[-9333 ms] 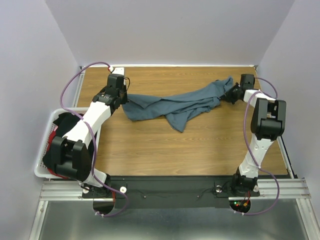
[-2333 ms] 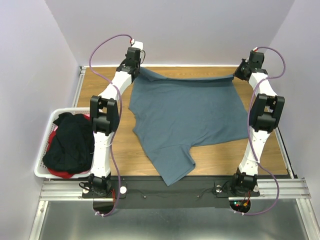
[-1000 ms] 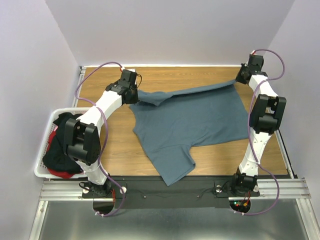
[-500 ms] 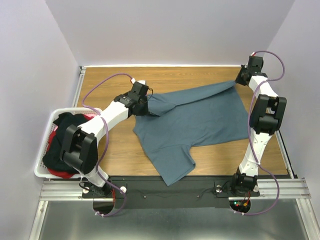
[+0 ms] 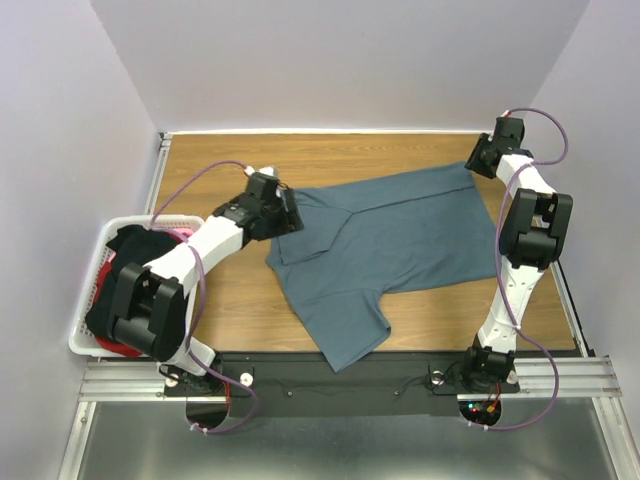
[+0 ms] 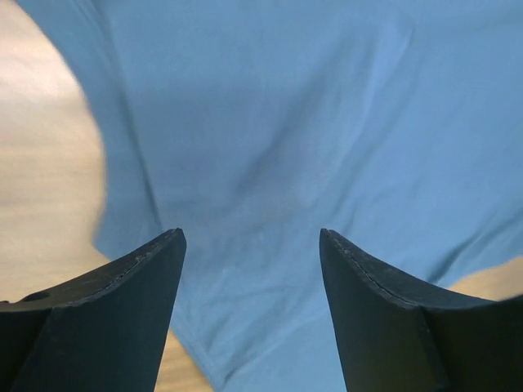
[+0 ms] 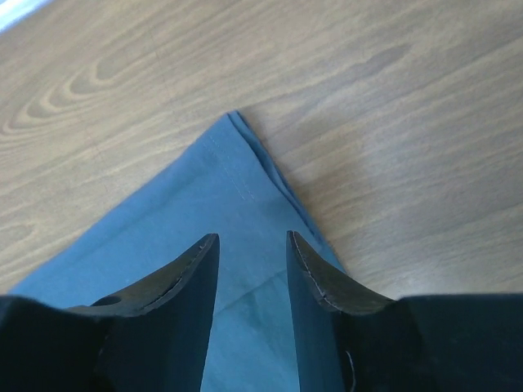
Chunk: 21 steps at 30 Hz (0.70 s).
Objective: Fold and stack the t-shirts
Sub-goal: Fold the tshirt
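Observation:
A slate blue-grey t-shirt (image 5: 395, 245) lies spread on the wooden table, its far left part folded over onto itself, one sleeve hanging toward the near edge. My left gripper (image 5: 290, 212) hovers over that folded flap; its jaws stand wide apart above the cloth (image 6: 270, 155) with nothing between them. My right gripper (image 5: 474, 160) is at the shirt's far right corner (image 7: 233, 122), jaws parted over the cloth, which lies flat below them. A black t-shirt (image 5: 140, 280) and a red-pink one (image 5: 115, 348) lie heaped in the basket.
A white lattice basket (image 5: 84, 300) sits at the table's left edge beside the left arm. Bare wood (image 5: 230, 300) shows left of the shirt and along the far side. A metal rail (image 5: 560, 375) runs along the near edge.
The left gripper carried the shirt's far left corner toward the near side and let it go, leaving a folded flap. The right gripper opened and released the far right corner onto the table.

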### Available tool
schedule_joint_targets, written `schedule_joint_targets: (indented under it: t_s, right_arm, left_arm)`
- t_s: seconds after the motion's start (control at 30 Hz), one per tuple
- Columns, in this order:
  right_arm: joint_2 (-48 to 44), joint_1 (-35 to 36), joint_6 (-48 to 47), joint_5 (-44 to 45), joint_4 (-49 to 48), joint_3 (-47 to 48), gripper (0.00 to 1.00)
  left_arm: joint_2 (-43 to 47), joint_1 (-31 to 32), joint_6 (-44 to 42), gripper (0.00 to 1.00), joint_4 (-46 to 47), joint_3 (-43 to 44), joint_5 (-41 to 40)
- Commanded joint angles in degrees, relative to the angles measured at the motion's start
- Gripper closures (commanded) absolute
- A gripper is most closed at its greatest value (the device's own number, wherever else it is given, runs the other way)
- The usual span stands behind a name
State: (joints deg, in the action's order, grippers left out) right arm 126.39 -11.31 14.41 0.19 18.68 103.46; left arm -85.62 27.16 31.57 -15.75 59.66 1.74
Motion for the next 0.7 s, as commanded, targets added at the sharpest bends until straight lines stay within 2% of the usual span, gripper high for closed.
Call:
schedule_joint_targets:
  t_s: [0.0, 0.17, 0.3, 0.47, 0.6, 0.67]
  right_arm:
    - [-3.8, -0.6, 0.5, 0.2, -2.5, -0.4, 0.55]
    - [-3.4, -1.1, 2.0, 0.2, -2.5, 0.0, 0.53]
    - [-3.5, -1.5, 3.6, -3.2, -2.6, -0.2, 0.53]
    - [-3.1, -1.5, 4.6, -4.5, -2.5, -0.4, 0.53]
    - [-3.3, -1.6, 4.7, -4.8, -2.5, -1.1, 0.52]
    - [-3.3, -1.6, 4.7, -4.8, -2.5, -1.4, 0.52]
  left_arm:
    - [1.7, -7.4, -1.2, 0.22, 7.0, 4.0, 1.1]
    - [-10.7, -12.8, -2.6, 0.22, 8.1, 13.7, 5.5]
    - [-17.8, -14.6, -1.9, 0.25, 10.2, 20.2, 7.2]
    - [-24.6, -16.2, -1.2, 0.34, 10.0, 24.1, 8.0]
    - [-26.4, -16.3, -0.5, 0.42, 10.3, 24.8, 9.2]
    - [-26.8, -16.2, -0.3, 0.42, 10.6, 24.2, 9.7]
